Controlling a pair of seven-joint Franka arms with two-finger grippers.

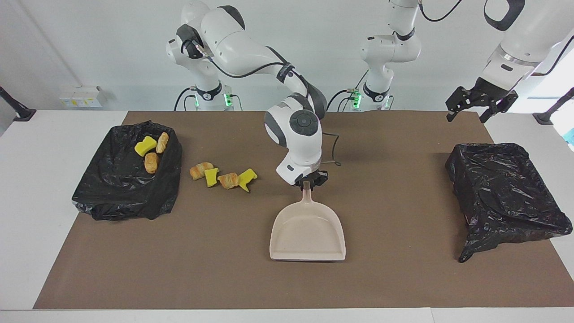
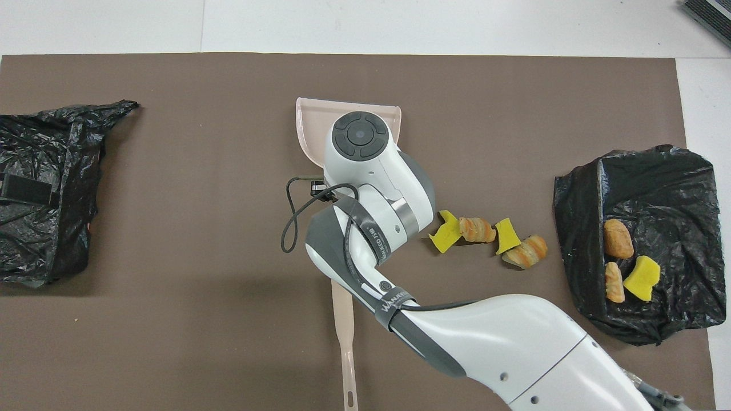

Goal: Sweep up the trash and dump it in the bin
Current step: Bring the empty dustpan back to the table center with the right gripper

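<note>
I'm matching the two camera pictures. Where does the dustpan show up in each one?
Facing view: dustpan at lower middle, on the mat, its handle in the right gripper.
Overhead view: dustpan at upper middle, mostly covered by the right arm.
Shared landmark: the four scraps on the mat.

Scraps (image 1: 223, 176) btwn bin (image 1: 128, 172) & dustpan (image 1: 308, 233) (three binned).
</note>
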